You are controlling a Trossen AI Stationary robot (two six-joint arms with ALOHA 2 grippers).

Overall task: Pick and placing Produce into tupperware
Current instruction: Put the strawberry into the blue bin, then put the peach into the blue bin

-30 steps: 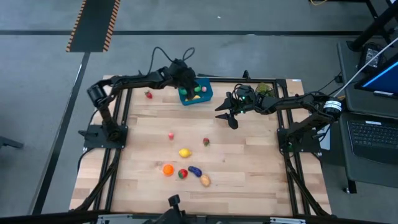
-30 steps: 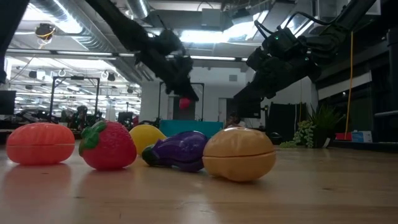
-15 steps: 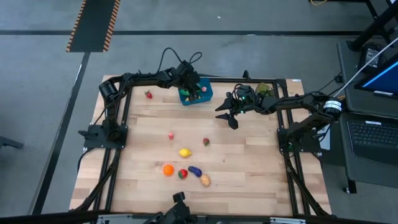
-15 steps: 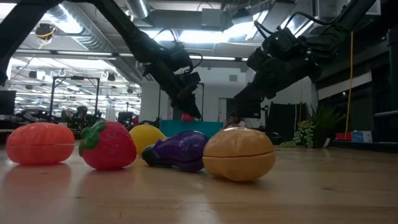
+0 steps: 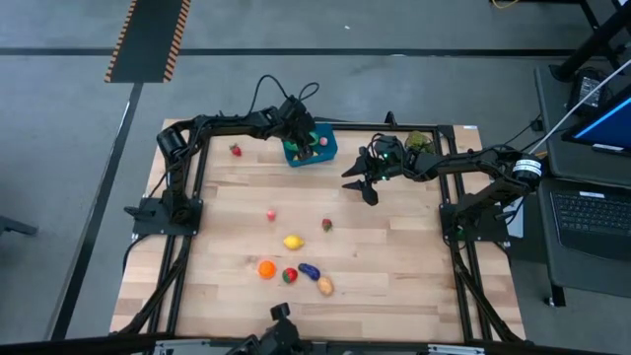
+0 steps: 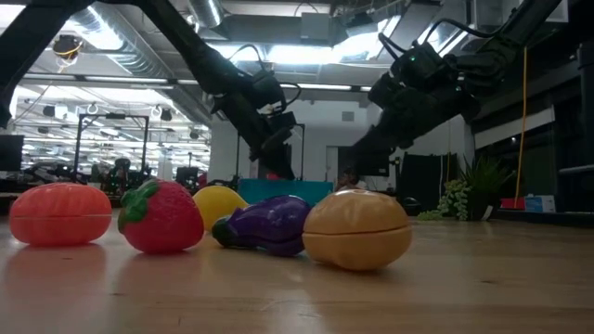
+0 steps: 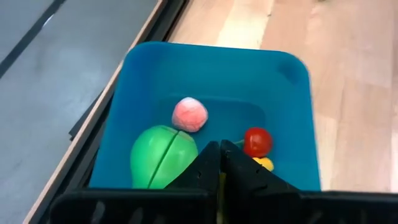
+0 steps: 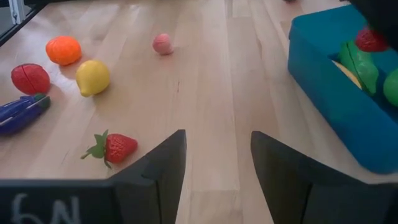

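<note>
2 grippers in play. Left gripper (image 7: pixel 219 163) poised over the tupperware (image 5: pixel 310 148) at the far edge of the table (image 5: pixel 394 247), fingers pressed together, a small red cherry hanging from them by its stem. Inside the blue box: pale pink ball (image 7: pixel 189 114), green pepper (image 7: pixel 163 155), a bit of yellow. Looks like a drop is still to come; judgement only.

Right gripper (image 8: pixel 214 165) low over the boards, just right of the box in the high view, fingers parted about halfway, empty.

Key relation for the next pick: loose produce lies toward the near side of the table, away from the box. Strawberry (image 8: pixel 114 147) closest to the right gripper, off to the left of its fingers, stem end pointing away from the box, long axis roughly across the finger gap. Beyond it: lemon (image 8: pixel 92 77), pink ball (image 8: pixel 162 43), orange (image 8: pixel 63 50), red apple-like piece (image 8: pixel 30 78), eggplant (image 8: pixel 22 111). Potato (image 6: pixel 356 228) at the near edge with the cluster. 1 more strawberry (image 5: pixel 236 150) left of the box, nearer the left arm. Right arm probably better placed for the middle strawberry.

Surface: pale wood planks, flat, dark frame rails round it. Room: grey floor, striped hazard mat, laptop desk at right, potted plant (image 6: pixel 471 197) and ceiling lights beyond.
</note>
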